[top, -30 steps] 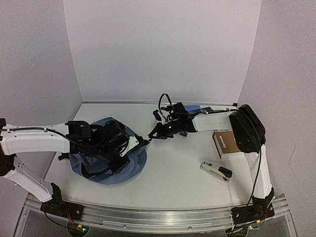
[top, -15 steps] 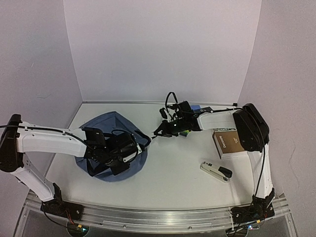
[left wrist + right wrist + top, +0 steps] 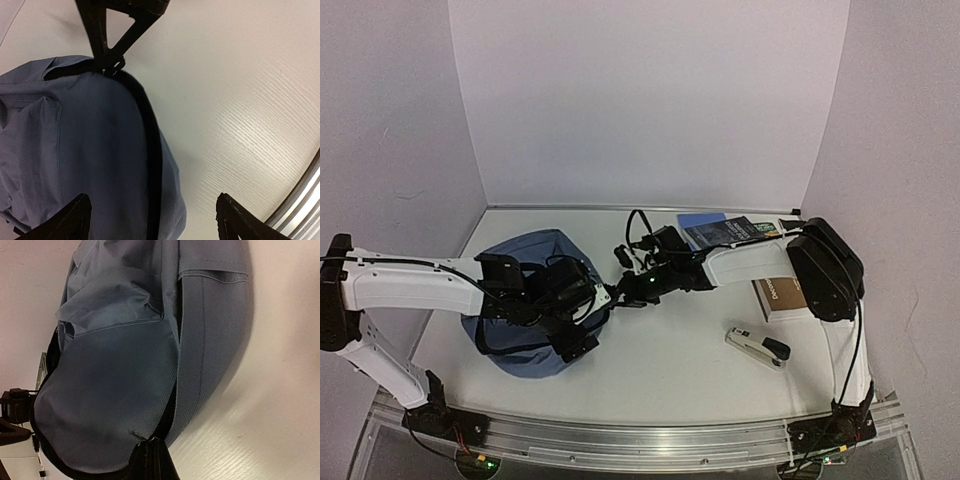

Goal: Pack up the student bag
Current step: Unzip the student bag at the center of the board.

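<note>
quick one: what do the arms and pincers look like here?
The left arm and right arm look the same: white tubular links with bulky black joint housings. The left pincer and right pincer are mostly black with tapered fingers. Thin black cables loop over the right wrist. No legible markings.

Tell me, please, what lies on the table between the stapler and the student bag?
Nothing lies there. In the top view, the table between the stapler and the student bag is bare white surface.
</note>
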Robot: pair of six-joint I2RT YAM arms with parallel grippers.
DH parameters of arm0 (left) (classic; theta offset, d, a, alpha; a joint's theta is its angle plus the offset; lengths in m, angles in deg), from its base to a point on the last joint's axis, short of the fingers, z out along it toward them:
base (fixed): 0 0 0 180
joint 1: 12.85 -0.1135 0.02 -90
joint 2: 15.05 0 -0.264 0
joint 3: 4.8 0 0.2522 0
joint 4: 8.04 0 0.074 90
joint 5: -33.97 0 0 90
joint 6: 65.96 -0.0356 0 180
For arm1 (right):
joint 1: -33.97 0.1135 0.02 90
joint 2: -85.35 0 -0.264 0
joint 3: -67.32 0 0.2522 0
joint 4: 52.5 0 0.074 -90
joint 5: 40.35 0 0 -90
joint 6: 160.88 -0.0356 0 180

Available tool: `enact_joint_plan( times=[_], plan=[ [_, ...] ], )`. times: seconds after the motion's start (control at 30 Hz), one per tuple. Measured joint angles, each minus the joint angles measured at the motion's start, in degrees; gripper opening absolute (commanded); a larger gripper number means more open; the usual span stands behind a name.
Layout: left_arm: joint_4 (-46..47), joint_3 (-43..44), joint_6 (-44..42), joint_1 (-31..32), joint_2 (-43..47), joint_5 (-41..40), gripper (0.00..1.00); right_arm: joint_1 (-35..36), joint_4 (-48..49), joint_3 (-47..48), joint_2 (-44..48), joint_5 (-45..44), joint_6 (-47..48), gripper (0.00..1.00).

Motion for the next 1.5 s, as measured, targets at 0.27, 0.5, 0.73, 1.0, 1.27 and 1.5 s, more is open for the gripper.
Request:
enact_joint_plan(
  times=[0.27,0.5,0.73,1.0,1.27,1.5],
  plan=[
    [2.22,2.70,0.26,0.00,-7.85,-0.28,0.73,0.46,0.87,0.47,0.00,0.74,-1.74,0.00],
    [1.63,3.05,0.60,0.00,-10.92,-4.71,0.24,0.35,0.97,0.47,0.02,1.72,-2.96,0.00],
    [-0.81,3.86,1.45,0.37,-12.29,-7.37,0.00,0.26,0.92,1.53,0.02,1.71,-2.95,0.00],
    [-2.33,3.24,1.48,3.51,-4.27,-6.08,0.00,-1.65,0.89,8.20,-2.35,-0.89,-0.23,0.00],
    [-2.42,0.93,1.57,4.07,2.50,-5.29,0.00,-3.09,-0.77,15.58,-9.73,-0.97,2.35,0.00],
    [-2.54,-0.57,1.73,4.16,4.30,-5.55,0.00,-3.51,-2.62,22.45,-13.87,-0.56,3.57,0.00]
  ],
)
